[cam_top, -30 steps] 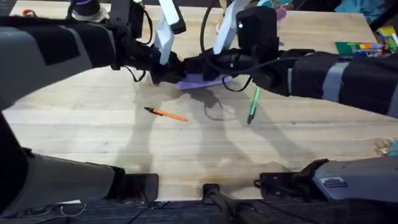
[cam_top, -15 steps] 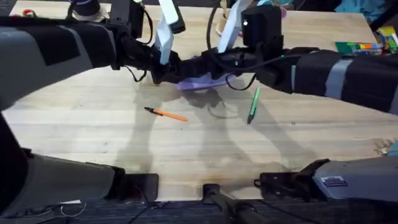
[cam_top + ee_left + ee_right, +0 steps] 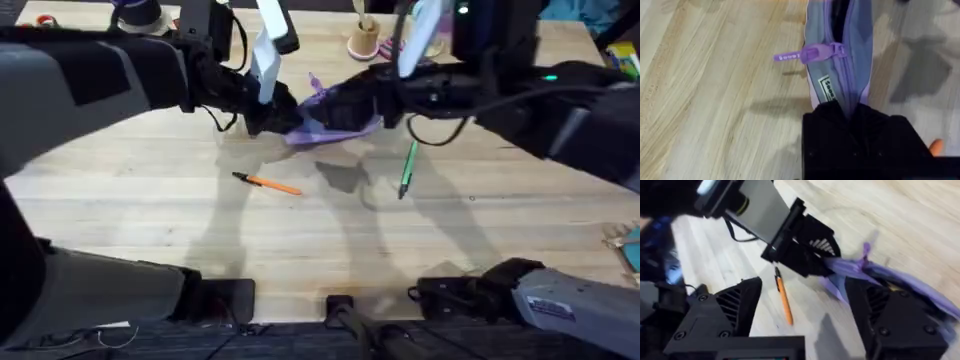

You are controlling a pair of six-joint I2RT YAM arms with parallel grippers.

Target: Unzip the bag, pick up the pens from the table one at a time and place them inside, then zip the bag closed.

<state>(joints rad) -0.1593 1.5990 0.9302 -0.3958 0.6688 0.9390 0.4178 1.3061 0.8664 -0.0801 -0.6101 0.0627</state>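
Note:
The lavender bag (image 3: 335, 120) hangs just above the table (image 3: 150, 200) at the back middle, its shadow below it. My left gripper (image 3: 280, 112) is shut on the bag's left end (image 3: 840, 95). The zipper pull (image 3: 815, 52) sits close to that grip, and a dark gap runs along the zipper beyond it. Above the bag's middle my right gripper (image 3: 368, 100) is open, with its fingers (image 3: 895, 315) wide apart and the bag (image 3: 900, 280) beside one finger. The orange pen (image 3: 268, 183) lies in front of the bag on the left, the green pen (image 3: 407, 168) on the right.
A small wooden cup (image 3: 363, 40) stands at the back of the table behind the bag. Coloured items (image 3: 625, 60) lie at the back right edge. Both arms stretch low over the back half of the table; bare wood spans the front half.
The right arm has drawn back to the right and risen. The bag has lifted and tilted, and its zipper pull now sticks up. The left gripper and both pens have stayed put.

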